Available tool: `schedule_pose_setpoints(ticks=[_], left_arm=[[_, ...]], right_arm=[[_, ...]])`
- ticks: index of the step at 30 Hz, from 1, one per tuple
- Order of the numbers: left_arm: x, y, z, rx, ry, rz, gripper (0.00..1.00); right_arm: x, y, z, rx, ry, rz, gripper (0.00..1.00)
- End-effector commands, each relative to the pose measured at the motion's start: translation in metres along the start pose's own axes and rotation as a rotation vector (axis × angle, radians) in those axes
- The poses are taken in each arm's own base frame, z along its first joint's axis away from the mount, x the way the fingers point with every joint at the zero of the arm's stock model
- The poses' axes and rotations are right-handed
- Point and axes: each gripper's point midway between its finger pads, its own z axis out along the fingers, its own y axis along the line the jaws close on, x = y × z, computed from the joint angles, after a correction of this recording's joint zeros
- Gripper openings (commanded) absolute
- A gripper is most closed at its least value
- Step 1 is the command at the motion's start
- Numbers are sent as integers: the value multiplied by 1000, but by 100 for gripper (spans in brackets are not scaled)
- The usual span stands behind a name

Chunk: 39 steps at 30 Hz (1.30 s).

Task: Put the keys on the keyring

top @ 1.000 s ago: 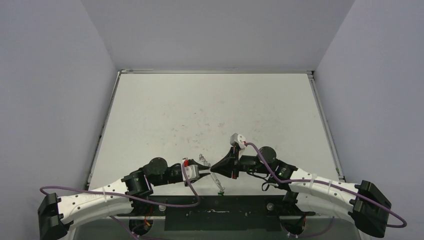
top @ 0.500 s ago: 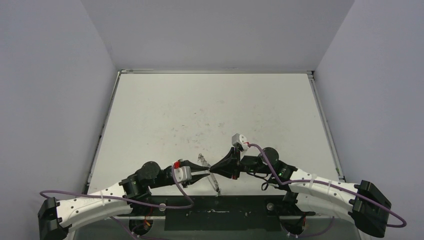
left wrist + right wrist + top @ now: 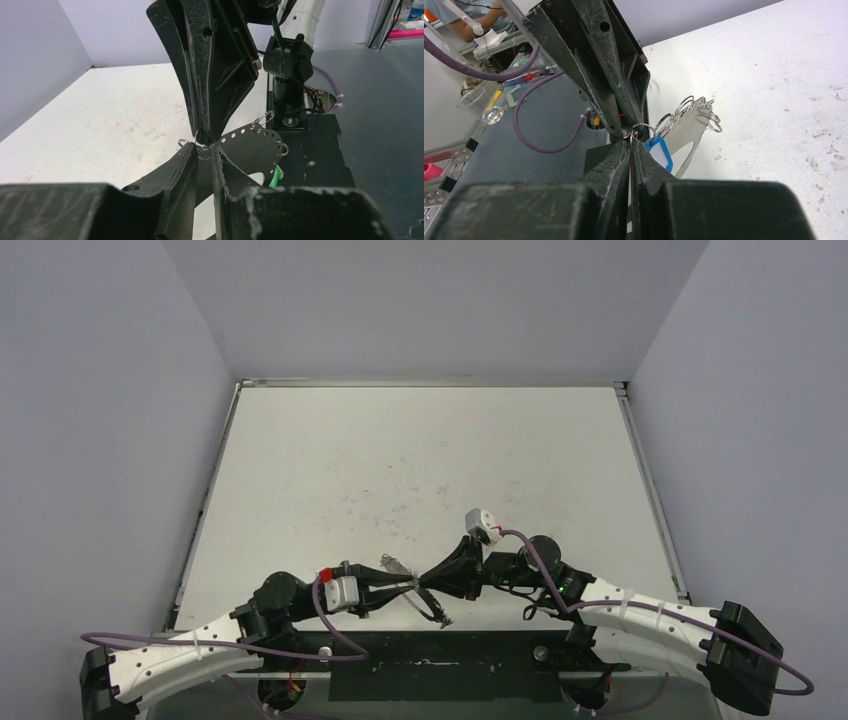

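Right claw [image 3: 630,142] pressed shut, pinching loop of blue key [image 3: 659,154], tip-to-tip w/ left claw [image 3: 204,149], whose jaws sat barely apart, grip unclear; keyring [image 3: 691,127] hung just beside tips above bench [image 3: 774,75], prob. for threading.

Scuffed, stained white table [image 3: 420,460]

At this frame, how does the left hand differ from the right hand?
The right hand has its fingers pressed flat together; the left hand shows a narrow gap at its tips, and whether it grips anything is unclear. Seen from above, the left hand reaches in from the left and the right hand from the right, nose to nose. Shared: both are black, and their tips meet at a small ring by a blue tag, beside a holed metal plate.
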Motion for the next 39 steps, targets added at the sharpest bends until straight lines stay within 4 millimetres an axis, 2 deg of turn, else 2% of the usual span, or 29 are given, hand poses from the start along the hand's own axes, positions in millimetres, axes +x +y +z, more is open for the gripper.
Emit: schedule_pose_setpoints(ticks=[1, 8, 18, 22, 32, 39], left_arm=[[-30, -5, 1, 26, -125, -8, 15], [-21, -8, 3, 43, -76, -6, 13], [-8, 4, 1, -22, -1, -12, 22], [-13, 6, 3, -35, -24, -30, 32], [-22, 4, 11, -17, -72, -46, 42], [-27, 2, 13, -4, -101, -39, 43]], right_arm=[[-26, 9, 1, -29, -93, -60, 0], [-30, 12, 0, -34, -107, -58, 0], [-32, 13, -1, -33, -113, -59, 0], [-32, 13, 0, -33, -110, -59, 0], [-31, 12, 0, -28, -107, -47, 0], [-31, 11, 0, -25, -105, -49, 0]])
